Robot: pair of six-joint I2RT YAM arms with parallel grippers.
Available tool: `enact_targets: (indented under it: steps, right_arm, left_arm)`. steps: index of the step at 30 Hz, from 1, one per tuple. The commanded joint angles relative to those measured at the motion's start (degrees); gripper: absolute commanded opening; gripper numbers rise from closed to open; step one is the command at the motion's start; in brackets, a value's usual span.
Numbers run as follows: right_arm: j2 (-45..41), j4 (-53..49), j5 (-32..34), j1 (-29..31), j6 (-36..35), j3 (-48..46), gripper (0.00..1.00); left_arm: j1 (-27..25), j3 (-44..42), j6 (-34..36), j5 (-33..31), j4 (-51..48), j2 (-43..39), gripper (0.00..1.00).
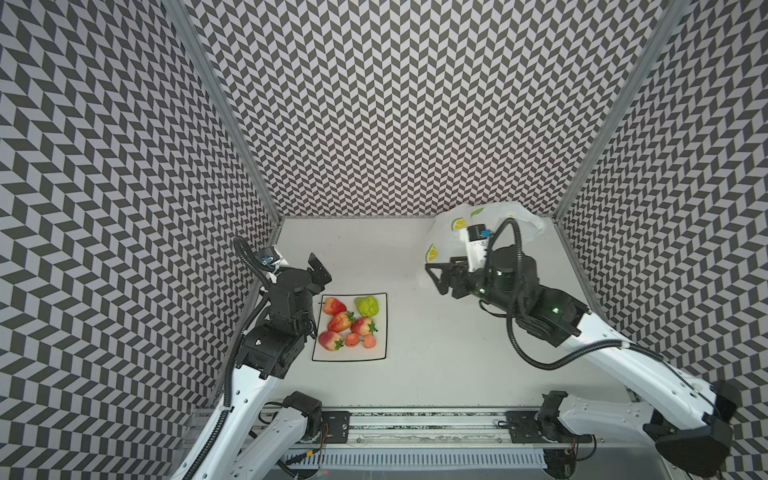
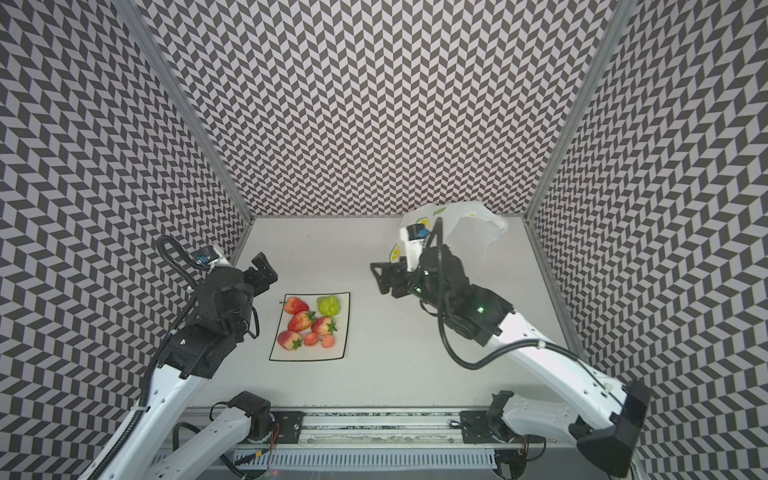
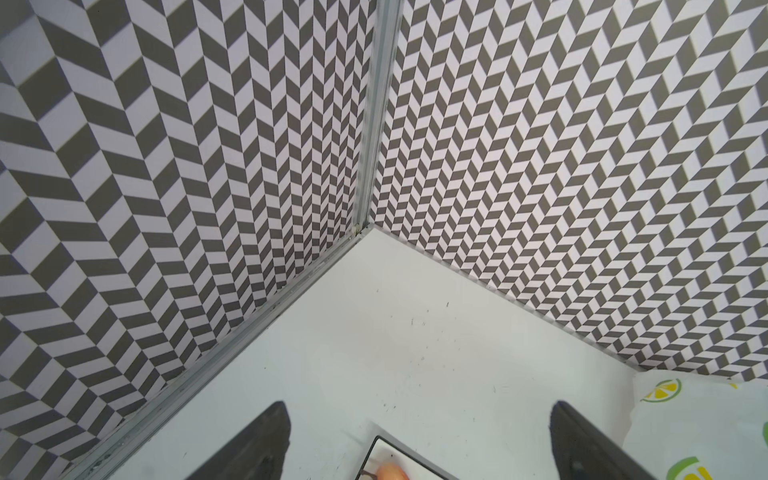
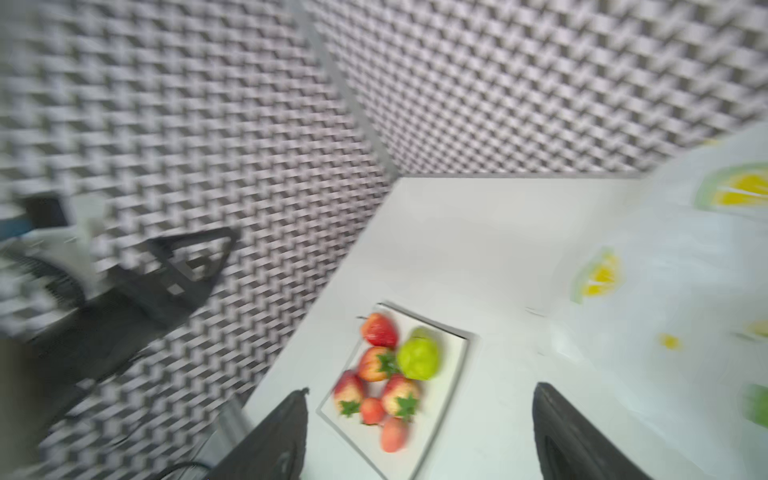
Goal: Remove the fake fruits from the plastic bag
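The crinkly white lemon-print plastic bag (image 1: 446, 230) lay bunched in the far right corner, just beyond the right gripper (image 1: 435, 277). The square black-rimmed white plate (image 1: 349, 355) beside the left gripper (image 1: 320, 271) held the glossy toy fruits (image 1: 345, 322). Both claws stood apart, empty. A blind pinch might only drag the film. The left wrist view caught just a plate corner; top views, every fruit.

Four red strawberries (image 1: 340, 321), a lumpy green fruit (image 1: 367, 306) and two orange-pink balls (image 1: 360, 340) lie clustered on the plate (image 1: 353, 353) near the bench's (image 1: 436, 353) left edge, while the crumpled lemon-print plastic bag (image 1: 446, 239) sits in its far right corner
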Motion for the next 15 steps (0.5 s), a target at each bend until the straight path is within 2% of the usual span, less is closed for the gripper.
enact_targets:
  steps: [1,3,6,9,13,15]
  right_arm:
    - [-5.87,-7.65,8.68,-8.45,3.77,-6.78,0.82]
    - [-9.31,-6.82,10.42,-15.58,2.71,-11.0,0.84]
    - [-11.27,-4.32,9.43,-24.92,0.14,-15.72,0.84]
    - [-12.48,-0.84,9.72,-32.3,-1.79,-19.19,0.84]
    - [-15.36,8.14,12.61,-38.24,-6.75,-24.61,0.89]
    - [-16.61,18.11,13.7,-40.32,-9.94,-30.14,0.91]
  left_arm:
    - [0.67,-3.43,-2.58,-2.12,2.37,-0.92,0.97]
    - [1.36,-6.09,-2.72,-2.85,3.52,-1.37,0.97]
    - [2.68,-9.77,-1.91,-4.08,6.11,-2.08,0.97]
    - [4.14,-13.43,0.15,-5.08,10.04,-2.82,0.97]
    - [6.0,-19.0,6.33,-2.39,17.83,-3.91,0.99]
    - [6.54,-23.33,11.41,-0.97,24.72,-3.98,0.99]
